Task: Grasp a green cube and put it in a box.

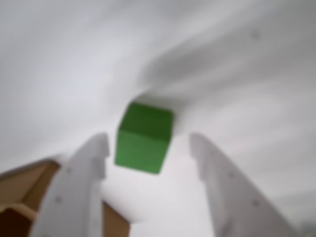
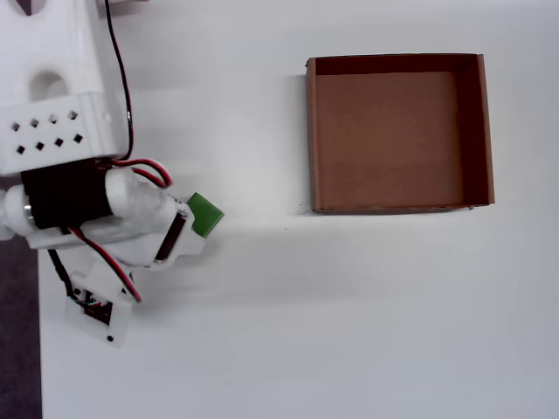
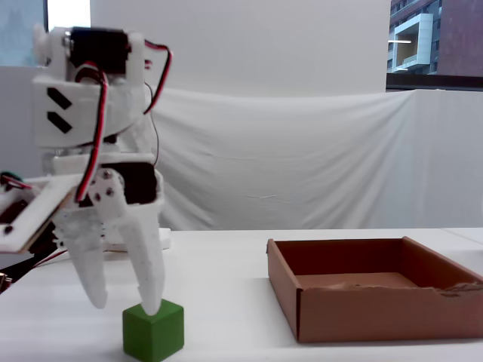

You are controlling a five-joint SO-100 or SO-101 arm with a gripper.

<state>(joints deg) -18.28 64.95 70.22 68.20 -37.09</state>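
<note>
Green cube point(image 3: 153, 330) on white table point(image 2: 306, 314), gripper point(image 3: 124, 305) spread wide just above it, box point(image 2: 399, 203) well apart

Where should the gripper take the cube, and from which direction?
From above, on two opposite side faces of the cube: it sits flat on the table with clear space around it. The open gripper already has a finger on either side in the wrist view.
</note>
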